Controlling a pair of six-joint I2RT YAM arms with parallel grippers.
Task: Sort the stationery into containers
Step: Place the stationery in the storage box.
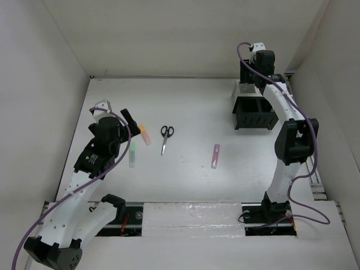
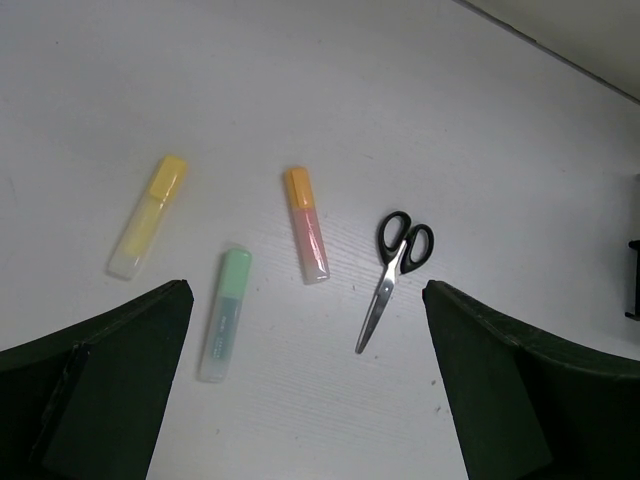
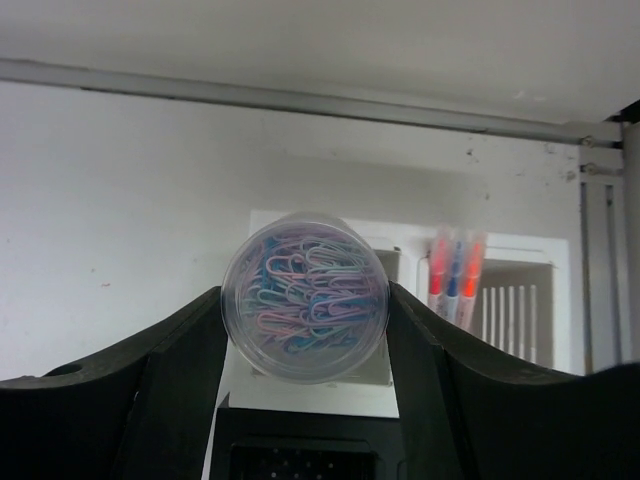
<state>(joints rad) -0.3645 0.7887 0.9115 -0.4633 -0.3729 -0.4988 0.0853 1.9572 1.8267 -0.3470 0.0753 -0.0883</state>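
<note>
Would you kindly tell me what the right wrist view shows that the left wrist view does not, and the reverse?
Only the right wrist view: the right gripper shut on a clear tub of paper clips, with behind it the white box, in which three pens stand, and the black organiser below. Only the left wrist view: the open left gripper above a yellow highlighter, green highlighter, orange highlighter and scissors. Both: the white table.
</note>
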